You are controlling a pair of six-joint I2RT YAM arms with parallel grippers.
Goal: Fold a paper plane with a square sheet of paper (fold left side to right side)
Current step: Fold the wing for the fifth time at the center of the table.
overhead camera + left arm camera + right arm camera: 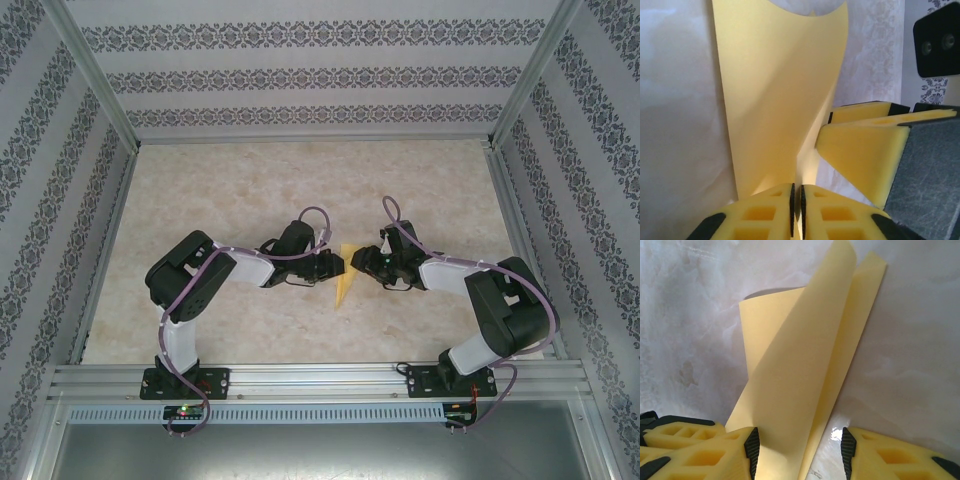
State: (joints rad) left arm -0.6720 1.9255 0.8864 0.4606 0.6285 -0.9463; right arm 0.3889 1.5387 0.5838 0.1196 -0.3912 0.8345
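The square sheet of paper (347, 277) is bright yellow and folded into a narrow shape that tapers toward the near side, lying mid-table between both arms. My left gripper (338, 265) is shut on a raised flap of the paper (775, 100); its pads (792, 205) pinch the thin edge. My right gripper (364, 260) faces it from the right and stands open. In the right wrist view a curled layer of the paper (800, 360) rises between the right gripper's (800, 450) spread pads without being pinched. The right fingers (860, 150) sit close beside the left jaws.
The marble-patterned tabletop (300, 180) is ringed by an aluminium frame (310, 375) and patterned walls. Both arms are bent inward, wrists almost touching at the centre. Free room lies behind the paper and to either side.
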